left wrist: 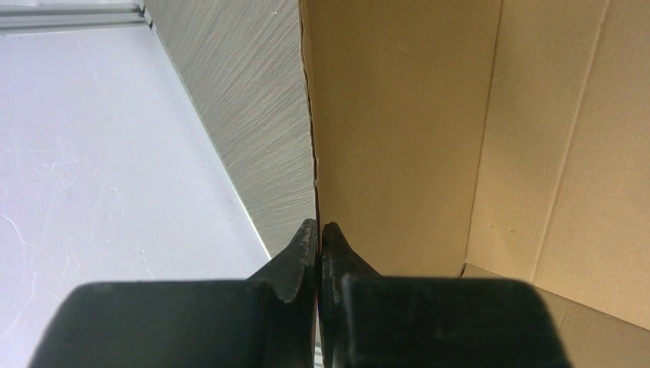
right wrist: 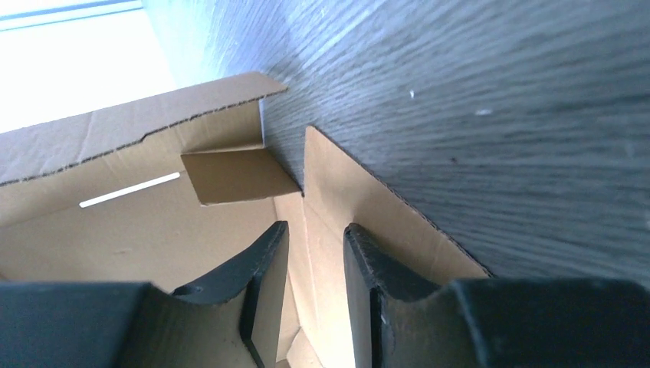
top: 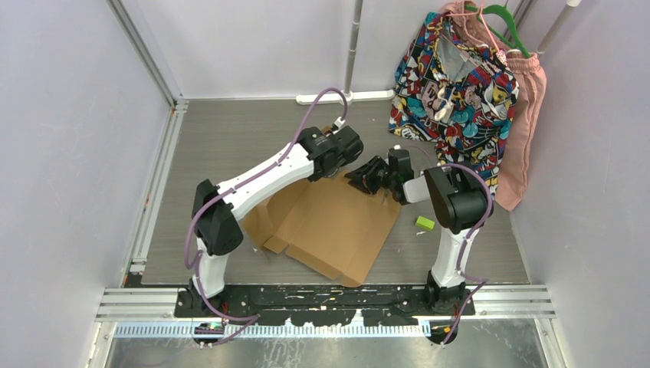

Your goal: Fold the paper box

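The left gripper [left wrist: 318, 228] is pressed together on the far edge of the paper box [top: 329, 226] — likely holding the panel up, well above the table [top: 230, 138]. The right gripper [right wrist: 316, 249] stands part-spread astride a flap [right wrist: 345, 192], seemingly to fold it.

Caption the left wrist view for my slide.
Left gripper shut on an edge of the paper box, grey table beyond.

At the far right a loud comic-print shirt [top: 452, 84] hangs beside a pink garment [top: 525, 130], with a green hanger [top: 507, 23] above them. A small lime-green block [top: 425, 223] lies on the grey wood-grain table [top: 230, 146], toward its right side. A white bar [top: 360, 96] runs along the far edge.
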`<state>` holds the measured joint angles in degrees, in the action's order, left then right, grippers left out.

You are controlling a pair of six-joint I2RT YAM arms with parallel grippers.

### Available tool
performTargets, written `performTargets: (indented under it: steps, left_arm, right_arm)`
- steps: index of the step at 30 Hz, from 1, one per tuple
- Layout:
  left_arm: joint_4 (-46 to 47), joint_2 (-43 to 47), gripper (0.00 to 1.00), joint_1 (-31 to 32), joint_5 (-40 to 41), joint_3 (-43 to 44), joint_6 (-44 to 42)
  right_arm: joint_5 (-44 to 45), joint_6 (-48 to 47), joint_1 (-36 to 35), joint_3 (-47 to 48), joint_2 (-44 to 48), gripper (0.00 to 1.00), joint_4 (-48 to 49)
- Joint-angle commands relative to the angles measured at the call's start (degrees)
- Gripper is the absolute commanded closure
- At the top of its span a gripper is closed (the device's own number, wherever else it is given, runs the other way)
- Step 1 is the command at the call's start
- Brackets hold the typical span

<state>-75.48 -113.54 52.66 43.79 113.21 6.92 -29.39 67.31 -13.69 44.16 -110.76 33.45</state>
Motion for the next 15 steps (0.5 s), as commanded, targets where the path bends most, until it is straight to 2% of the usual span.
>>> performTargets:
  steps: [1, 4, 11, 15]
  left_arm:
    - [2.7, 2.5, 1.0, 1.0, -3.0, -1.8, 0.0]
    - [3.3, 2.9, 1.0, 1.0, -2.9, -2.7, 0.0]
    - [5.8, 4.9, 1.0, 1.0, -2.4, -4.7, -1.1]
    - [6.3, 5.1, 1.0, 1.1, -2.0, -4.8, -1.7]
  right_arm:
    - [5.2, -7.8, 0.9, 3.3, 2.2, 0.62, -6.7]
    - [3.6, -8.7, 2.6, 3.6, 1.4, 0.62, -5.6]
    - [-7.9, -1.0, 9.8, 1.5, 1.0, 0.62, 9.9]
    - [-10.1, -3.1, 12.8, 3.0, 3.5, 0.62, 8.3]
